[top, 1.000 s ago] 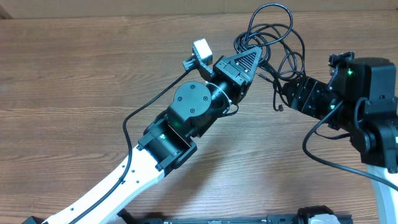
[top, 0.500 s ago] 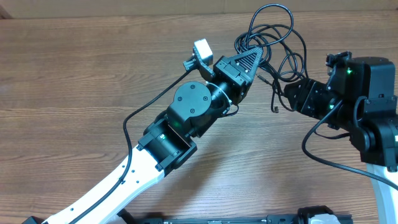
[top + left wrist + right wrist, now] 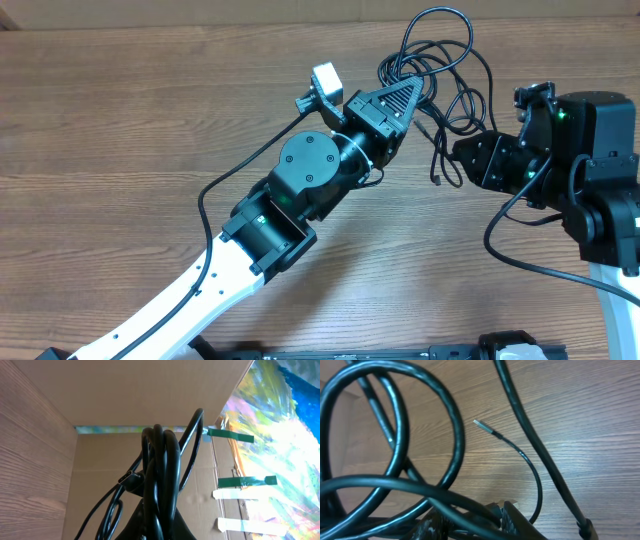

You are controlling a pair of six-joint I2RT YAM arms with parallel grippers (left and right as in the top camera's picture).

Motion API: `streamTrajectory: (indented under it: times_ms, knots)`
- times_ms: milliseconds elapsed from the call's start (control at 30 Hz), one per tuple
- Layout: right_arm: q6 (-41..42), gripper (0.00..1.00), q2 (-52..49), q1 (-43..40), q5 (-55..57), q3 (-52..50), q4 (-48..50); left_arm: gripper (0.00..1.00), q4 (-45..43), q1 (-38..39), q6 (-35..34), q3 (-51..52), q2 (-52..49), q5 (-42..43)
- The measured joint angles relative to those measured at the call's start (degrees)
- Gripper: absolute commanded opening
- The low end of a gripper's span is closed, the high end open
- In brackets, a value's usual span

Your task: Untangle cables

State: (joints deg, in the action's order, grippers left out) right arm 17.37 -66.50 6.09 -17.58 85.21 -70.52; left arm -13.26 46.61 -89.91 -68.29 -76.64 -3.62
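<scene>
The cables [image 3: 440, 60] are thin black cords in tangled loops at the far side of the wooden table, just right of the middle. My left gripper [image 3: 408, 92] is shut on a bunch of strands, which fills the left wrist view [image 3: 160, 485]. My right gripper [image 3: 462, 160] is part open around other strands at the tangle's right side, seen close in the right wrist view [image 3: 445, 505]. A loose plug end [image 3: 437, 178] hangs down by the right gripper; the right wrist view shows a metal-tipped plug [image 3: 482, 426] over the table.
The wooden table [image 3: 120, 120] stretches to the left. A cardboard wall [image 3: 125, 395] with green and white tape strips [image 3: 235, 480] stands behind the table. The left arm's own thicker cable [image 3: 225, 180] runs along its body.
My right gripper has moved a little to the left. The loose plug end has swung lower. The left gripper has held still.
</scene>
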Motion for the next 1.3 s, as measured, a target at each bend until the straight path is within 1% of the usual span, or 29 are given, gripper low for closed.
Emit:
streamTrajectory:
  times_ms: [133, 200, 233, 433, 467, 567, 633, 733, 767, 967, 1133, 1200, 1300]
  knots:
    - [-1.33, 0.32, 0.00, 0.00, -1.49, 0.00, -0.02, 0.04, 0.00, 0.00, 0.00, 0.00, 0.00, 0.00]
    - [-1.57, 0.38, 0.00, 0.00, -1.49, 0.00, 0.00, 0.04, 0.00, 0.00, 0.00, 0.00, 0.00, 0.00]
    - [-1.64, 0.38, 0.00, 0.00, -1.42, 0.00, -0.02, 0.04, 0.00, 0.00, 0.02, 0.00, 0.00, 0.00]
    - [3.21, 0.43, 0.00, 0.00, 5.90, 0.00, -2.64, 0.04, 0.04, 0.17, 0.02, 0.00, 0.00, 0.07]
    - [3.61, 0.50, 0.00, 0.00, 6.51, 0.00, -2.84, 0.04, 0.04, 0.17, 0.00, 0.00, 0.00, 0.20]
    - [4.81, 0.51, 0.00, 0.00, 7.82, 0.00, -3.06, 0.04, -0.74, 0.17, 0.02, 0.00, 0.00, 0.72]
    - [5.18, 0.61, 0.00, 0.00, 7.58, 0.00, -3.10, 0.04, -1.84, 0.17, 0.02, 0.00, 0.00, 1.29]
    - [5.03, 0.68, 0.00, 0.00, 6.91, 0.00, -3.19, 0.04, -2.58, 0.15, 0.00, 0.00, 0.00, 1.51]
    - [5.09, 0.70, 0.00, 0.00, 6.60, 0.00, -3.26, 0.04, -2.60, 0.15, 0.00, 0.00, 0.00, 1.53]
    - [5.90, 0.70, 0.00, 0.00, 5.09, 0.00, -3.21, 0.04, -2.69, 0.15, -0.09, 0.00, 0.00, 1.95]
    - [11.39, 0.70, 0.00, 0.00, 4.26, 0.00, -2.60, 0.04, -3.87, -0.02, -0.20, 0.00, 0.00, 1.90]
    - [14.91, 0.71, 0.00, 0.00, 3.82, 0.00, -0.98, 0.04, -5.09, -0.66, -1.05, 0.00, 0.00, 1.90]
    - [17.68, 0.72, 0.02, -0.02, 2.51, 0.00, 1.79, 0.04, -6.32, -1.81, -2.47, 0.00, 0.00, 1.92]
